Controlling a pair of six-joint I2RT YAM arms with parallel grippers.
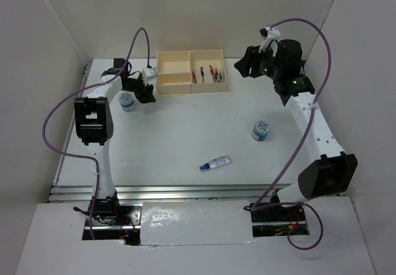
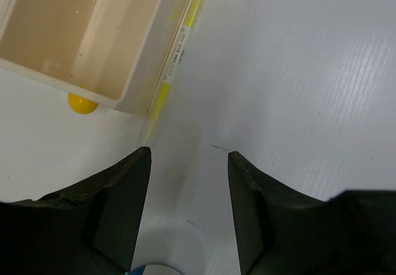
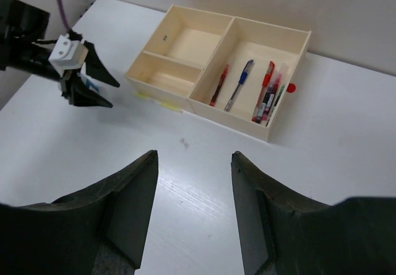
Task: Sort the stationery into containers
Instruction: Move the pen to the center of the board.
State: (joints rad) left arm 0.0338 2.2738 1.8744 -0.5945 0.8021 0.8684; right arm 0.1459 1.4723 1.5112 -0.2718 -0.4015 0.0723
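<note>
The left gripper [image 1: 144,93], jaws spread and empty, hung just right of the upright blue-and-white cylinder [image 1: 127,101] near the cream box [image 1: 173,88], well apart from the open right gripper [image 3: 193,157].

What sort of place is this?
Likely a robotics lab test cell: a left arm and right arm bolted to a white table, plain white walls around it, and a cream box of pens.

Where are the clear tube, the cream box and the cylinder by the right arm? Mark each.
clear tube [image 1: 216,162]: top view, its clear body.
cream box [image 1: 207,89]: top view, its near wall.
right-hand cylinder [image 1: 261,129]: top view, its top face.
</note>
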